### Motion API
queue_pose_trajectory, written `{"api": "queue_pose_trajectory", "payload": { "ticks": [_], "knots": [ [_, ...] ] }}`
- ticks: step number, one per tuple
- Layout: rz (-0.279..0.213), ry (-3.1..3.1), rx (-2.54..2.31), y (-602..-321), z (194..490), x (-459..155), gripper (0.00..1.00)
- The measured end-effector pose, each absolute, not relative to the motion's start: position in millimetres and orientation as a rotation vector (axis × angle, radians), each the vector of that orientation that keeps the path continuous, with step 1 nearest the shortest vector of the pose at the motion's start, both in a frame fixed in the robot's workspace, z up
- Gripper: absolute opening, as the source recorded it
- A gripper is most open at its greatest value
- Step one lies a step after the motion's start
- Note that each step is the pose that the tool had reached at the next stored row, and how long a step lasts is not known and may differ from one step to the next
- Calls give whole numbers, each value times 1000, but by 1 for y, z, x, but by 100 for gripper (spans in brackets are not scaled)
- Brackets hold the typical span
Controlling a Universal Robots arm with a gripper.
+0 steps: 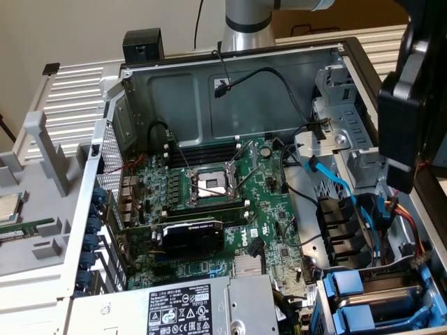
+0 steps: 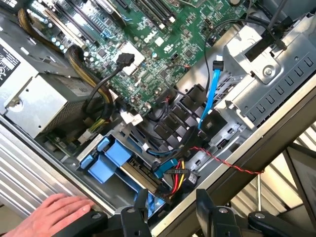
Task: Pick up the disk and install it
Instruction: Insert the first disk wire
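Observation:
My gripper (image 2: 173, 195) is open, its two black fingers (image 2: 141, 205) apart with nothing between them. It hangs over the case's side rail, just off the drive bay. Two bright blue plastic carriers (image 2: 111, 154) sit side by side in that bay (image 1: 347, 300), with a dark flat body between their rails. The disk's silver face and label are hidden; I cannot tell whether either carrier holds it. The arm's black wrist body (image 1: 408, 98) hovers above the case at the exterior view's right.
A person's hand (image 2: 54, 215) rests on the case's outer edge beside the bay. The open computer case holds a green motherboard (image 1: 209, 188), a power supply (image 1: 181, 307), a blue data cable (image 2: 210, 94), a thin red wire (image 2: 224, 163) and a grey drive cage (image 1: 342, 105).

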State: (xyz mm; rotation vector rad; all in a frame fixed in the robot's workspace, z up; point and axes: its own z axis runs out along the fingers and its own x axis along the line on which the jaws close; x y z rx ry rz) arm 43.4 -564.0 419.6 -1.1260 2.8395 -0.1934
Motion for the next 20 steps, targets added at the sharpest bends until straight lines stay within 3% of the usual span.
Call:
{"api": "queue_pose_trajectory", "payload": {
  "ticks": [20],
  "knots": [
    [-191,2822,-1163,-580,423,37,51]
  ]
}}
